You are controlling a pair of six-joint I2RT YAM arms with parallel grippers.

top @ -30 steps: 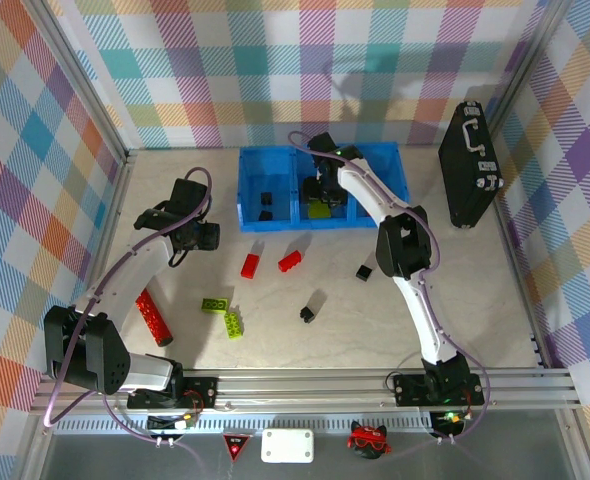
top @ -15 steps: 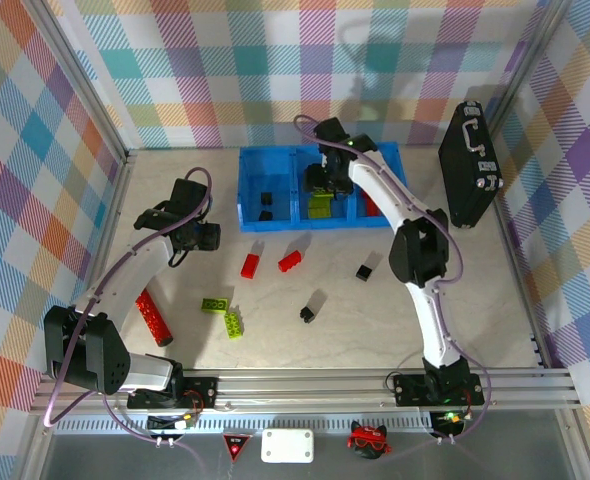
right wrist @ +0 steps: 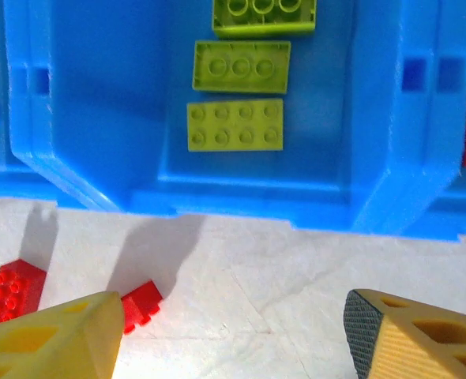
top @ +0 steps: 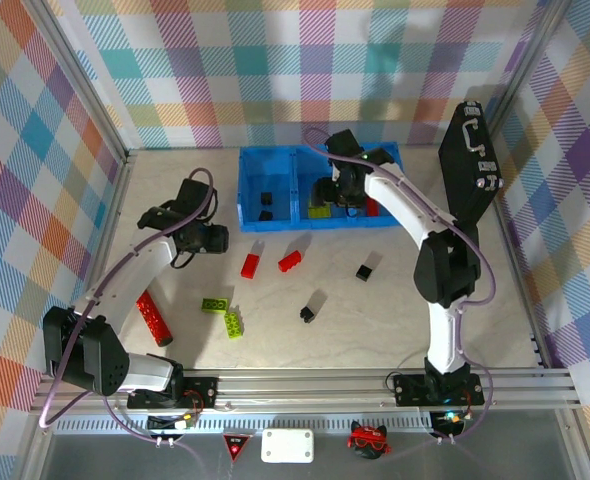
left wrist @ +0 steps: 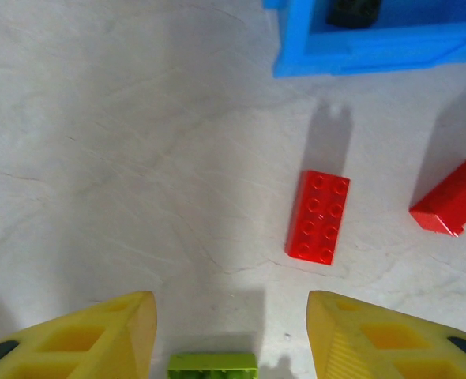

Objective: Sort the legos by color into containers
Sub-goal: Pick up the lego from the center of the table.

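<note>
Three joined blue containers [top: 278, 185] stand at the back. The left one holds black legos [top: 265, 205], the middle one three lime legos [right wrist: 234, 125], the right one red legos [top: 373, 207]. My right gripper [top: 341, 192] hangs open and empty over the middle container's near wall [right wrist: 241, 201]. Open too, my left gripper [top: 211, 238] hovers above the table with a lime lego [left wrist: 212, 365] at its bottom edge. Beyond it lie two red legos [left wrist: 318, 215] [left wrist: 449, 208]. Loose on the table are two black legos [top: 364, 271] [top: 306, 313], two lime ones [top: 213, 305] [top: 234, 323] and a long red one [top: 153, 317].
A black handled case [top: 470, 165] stands at the back right, against the plaid wall. Bare table lies to the right of the loose bricks and in front of the containers.
My right gripper has drawn back from inside the middle container toward its near wall and shifted right. My left gripper has edged slightly right.
</note>
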